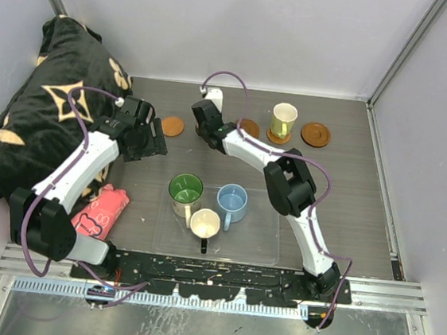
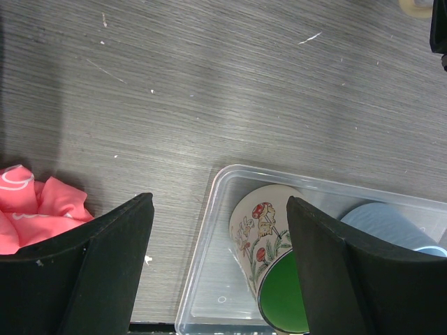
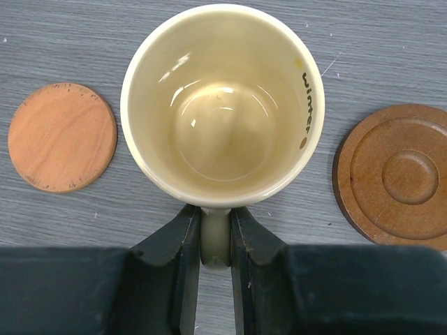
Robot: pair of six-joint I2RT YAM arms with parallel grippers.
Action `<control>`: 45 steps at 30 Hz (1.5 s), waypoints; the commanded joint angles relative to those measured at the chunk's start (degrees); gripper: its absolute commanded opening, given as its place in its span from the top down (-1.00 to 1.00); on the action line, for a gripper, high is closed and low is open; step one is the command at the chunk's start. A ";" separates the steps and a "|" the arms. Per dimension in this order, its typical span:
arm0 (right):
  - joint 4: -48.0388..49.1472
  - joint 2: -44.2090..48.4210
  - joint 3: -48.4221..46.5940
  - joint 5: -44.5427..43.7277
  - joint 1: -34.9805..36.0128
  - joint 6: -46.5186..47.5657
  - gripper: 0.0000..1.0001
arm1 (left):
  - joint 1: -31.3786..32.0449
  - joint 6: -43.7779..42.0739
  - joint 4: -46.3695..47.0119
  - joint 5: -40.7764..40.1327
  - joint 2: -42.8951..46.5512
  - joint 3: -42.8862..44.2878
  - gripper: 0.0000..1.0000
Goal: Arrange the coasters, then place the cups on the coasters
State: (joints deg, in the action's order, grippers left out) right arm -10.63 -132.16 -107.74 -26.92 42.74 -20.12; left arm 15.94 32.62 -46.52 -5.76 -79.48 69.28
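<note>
Surface (image 1: pixel 347 212): grey wood grain, walled on three sides. A black patterned cloth (image 1: pixel 37 116) was heaped at 9 o'clock, out of the working area.

Clear tray (image 1: pixel 255 247) sat at 6 o'clock, just ahead of the arm bases. It held three cups waiting to be moved: green-inside cup (image 1: pixel 185 188), light blue cup (image 1: pixel 232 200) and white-inside cup with a dark handle (image 1: pixel 205 222).

Left claw (image 2: pixel 220 209): spread wide and holding nothing. It hung over the tray's 9 o'clock corner with the green-inside cup just beyond its fingers. Judged to be standing by for that cup.

Right claw (image 3: pixel 215 223): pressed together on the handle of the cream cup (image 3: pixel 222 105), which was upright with its mouth open to the wrist camera and its handle at 6 o'clock. The handle grip kept the fingers outside the bowl and the cup level.

Yellow-tan cup (image 1: pixel 284 118) stood toward 12 o'clock on its own coaster (image 1: pixel 273 137), so that pair was done.

The coasters ran in a row along 12 o'clock. A flat orange coaster (image 3: pixel 61 137) lay at 9 o'clock of the cream cup, and a rimmed brown coaster (image 3: pixel 398 174) lay at 3 o'clock. Neither touched the cup. An empty coaster (image 1: pixel 316 134) lay beyond the yellow-tan cup. Could not tell whether a coaster lay under the cream cup, because its body hid the spot.
</note>
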 commanded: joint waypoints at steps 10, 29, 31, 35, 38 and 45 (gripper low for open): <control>7.50 1.82 -0.20 -2.70 0.57 -1.22 0.99 | -0.34 0.43 0.95 -0.30 1.75 0.17 -0.57; 8.24 1.79 1.66 -4.16 1.14 -0.19 0.99 | -0.31 0.45 1.08 -0.07 1.84 -0.02 -0.57; 8.11 1.80 1.69 -4.19 1.18 -0.27 0.98 | -0.31 0.43 1.08 -0.13 1.96 -0.03 -0.58; 8.14 1.92 1.67 -4.15 1.13 -0.23 0.83 | -0.30 0.51 1.08 -0.16 2.00 0.02 -0.57; 7.89 1.97 1.54 -4.21 1.09 -0.05 0.71 | -0.36 0.51 1.08 -0.18 2.05 -0.01 -0.58; 7.56 1.98 1.71 -4.12 1.13 -0.35 0.61 | -0.32 0.51 1.08 -0.16 2.06 -0.08 -0.58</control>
State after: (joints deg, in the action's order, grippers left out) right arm -7.42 -132.16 -105.19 -28.91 43.55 -20.86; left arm 15.94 32.62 -46.52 -5.76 -79.48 69.12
